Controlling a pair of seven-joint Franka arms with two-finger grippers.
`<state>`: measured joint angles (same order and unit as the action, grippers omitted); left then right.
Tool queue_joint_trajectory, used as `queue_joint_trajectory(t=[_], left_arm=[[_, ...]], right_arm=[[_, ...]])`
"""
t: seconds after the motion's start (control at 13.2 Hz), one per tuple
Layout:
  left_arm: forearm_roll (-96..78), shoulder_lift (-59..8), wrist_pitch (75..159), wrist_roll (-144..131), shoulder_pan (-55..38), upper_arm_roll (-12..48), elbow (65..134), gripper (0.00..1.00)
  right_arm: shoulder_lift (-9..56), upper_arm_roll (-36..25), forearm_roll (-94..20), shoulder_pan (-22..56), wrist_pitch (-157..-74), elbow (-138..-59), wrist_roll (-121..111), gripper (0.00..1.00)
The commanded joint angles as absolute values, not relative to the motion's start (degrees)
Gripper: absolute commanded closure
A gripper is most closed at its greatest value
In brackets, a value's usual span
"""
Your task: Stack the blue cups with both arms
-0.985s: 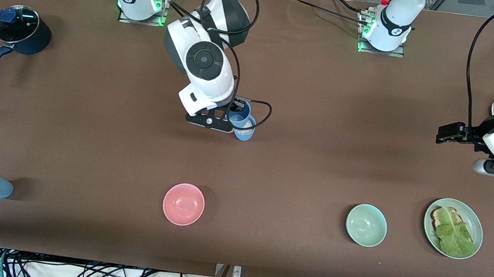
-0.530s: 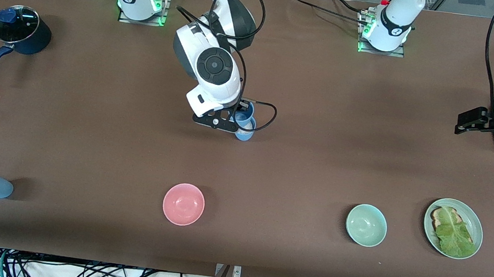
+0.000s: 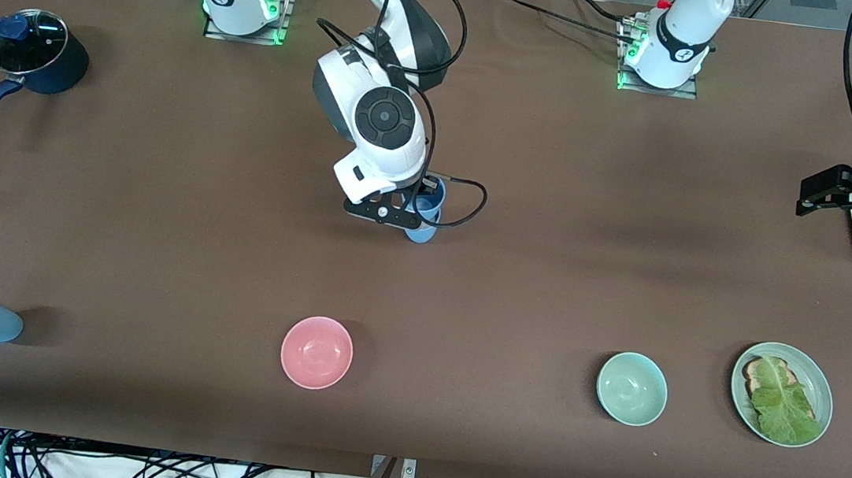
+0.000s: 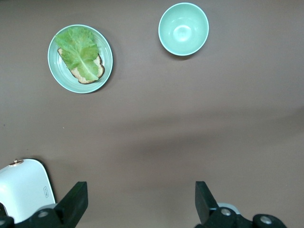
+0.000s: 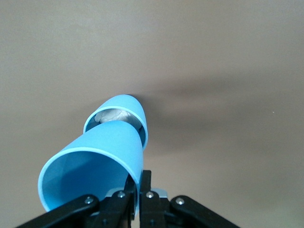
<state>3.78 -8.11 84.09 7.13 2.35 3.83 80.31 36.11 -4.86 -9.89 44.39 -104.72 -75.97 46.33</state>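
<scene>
Right gripper (image 3: 407,207) shifted, clamping blue cup (image 5: 95,166) over second cup (image 5: 116,116) | left gripper (image 4: 137,202) apart

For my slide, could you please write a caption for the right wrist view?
Right gripper pinches the rim of one blue cup above a second blue cup on the brown table.

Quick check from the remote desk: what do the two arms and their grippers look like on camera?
Both arms are glossy white with rounded links. The right arm has a dark grey round joint cap and loose black cables looping around it. Each base glows green at its foot. The right gripper and left gripper are black, with bolted linkages and two fingers each.
</scene>
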Motion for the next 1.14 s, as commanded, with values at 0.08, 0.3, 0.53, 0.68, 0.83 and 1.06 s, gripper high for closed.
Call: queue_joint_trajectory(t=[0.08,0.3,0.53,0.68,0.83,1.06], left_arm=[[2.46,-1.59,87.71,7.56,-1.40,-0.17,89.12,0.01],[2.37,-0.44,88.94,7.56,-2.99,-1.76,90.61,0.01],[1.59,-0.53,90.35,7.47,-3.16,-1.76,90.53,0.01],[-0.34,-0.79,91.58,7.38,-3.43,-1.76,90.27,0.01],[-0.62,-0.97,91.76,5.81,-3.60,-1.67,90.00,0.01],[-0.44,-1.05,91.76,-0.34,-4.66,-1.50,89.74,0.01]], right_arm=[[37.18,-5.36,-10.90,44.30,-104.94,-73.74,46.58,1.00],[38.05,-5.36,-10.81,44.65,-105.64,-73.74,47.02,1.00],[38.41,-5.36,-10.90,44.74,-106.70,-73.74,46.93,1.00],[38.50,-5.36,-10.81,44.65,-106.79,-73.74,46.85,0.81],[38.58,-5.45,-10.20,44.73,-107.92,-73.74,46.94,0.00],[38.32,-5.71,-10.02,44.65,-107.67,-73.65,46.32,0.00]])
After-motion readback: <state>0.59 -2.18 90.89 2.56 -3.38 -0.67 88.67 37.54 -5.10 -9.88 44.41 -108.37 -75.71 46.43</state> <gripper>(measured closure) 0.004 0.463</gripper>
